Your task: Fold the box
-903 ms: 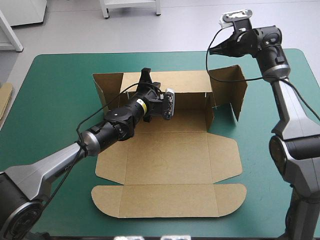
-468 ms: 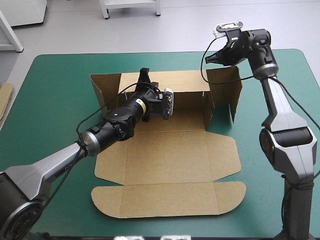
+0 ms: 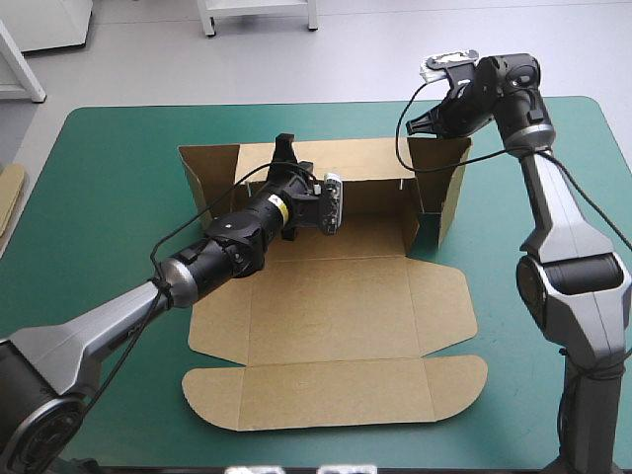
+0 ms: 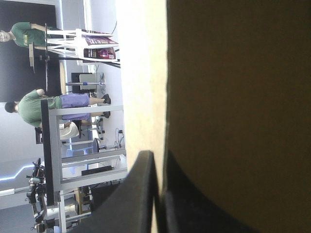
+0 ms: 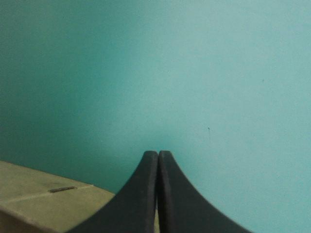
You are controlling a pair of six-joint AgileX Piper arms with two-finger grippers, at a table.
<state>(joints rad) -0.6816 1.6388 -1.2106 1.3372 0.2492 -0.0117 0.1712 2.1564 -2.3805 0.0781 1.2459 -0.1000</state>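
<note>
The brown box (image 3: 326, 316) lies on the teal-green cover, its base and lid flat and its back wall (image 3: 365, 163) raised. My left gripper (image 3: 286, 146) is shut on the top edge of that back wall. In the left wrist view, the black fingers (image 4: 158, 165) pinch the board (image 4: 233, 97), which fills the space ahead. My right gripper (image 3: 413, 126) is shut and sits at the top inner corner of the raised right side flap (image 3: 444, 188). In the right wrist view, its fingers (image 5: 158, 160) meet in an arch over the cover, with a piece of board (image 5: 39, 194) beside them.
The lid panel with rounded tabs (image 3: 336, 395) lies flat toward the table's front edge. A left side flap (image 3: 207, 173) stands at the back left corner. An edge of more board (image 3: 8, 202) shows at the table's left edge.
My right gripper has moved left and down toward the box. The right side flap has swung inward, closer to the back wall. The left arm has held still.
</note>
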